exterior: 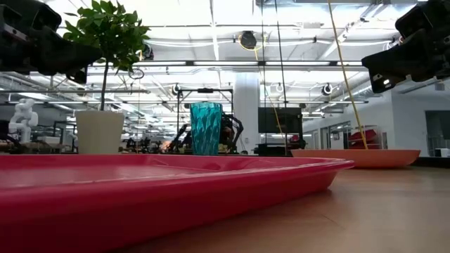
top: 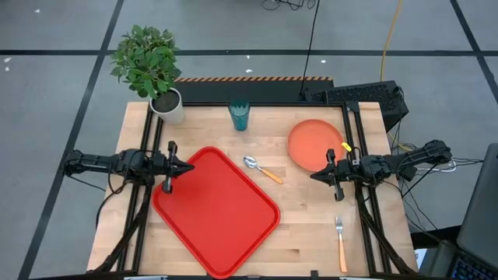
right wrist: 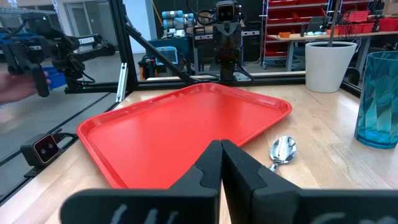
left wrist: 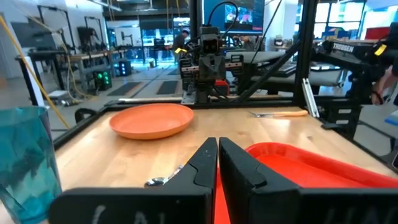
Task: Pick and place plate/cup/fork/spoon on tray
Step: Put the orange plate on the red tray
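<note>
Red tray [top: 218, 208] lying empty on wooden table [top: 311, 225], left gripper [top: 187, 166] hovering closed over its far-left rim, right gripper [top: 315, 176] hovering closed beside orange plate [top: 311, 142], spoon [top: 261, 169] between, teal cup [top: 240, 116] standing behind, fork [top: 340, 243] lying near front-right.

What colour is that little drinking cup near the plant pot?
The cup is a see-through teal-blue with ribbed sides, clearest in the right wrist view.
</note>
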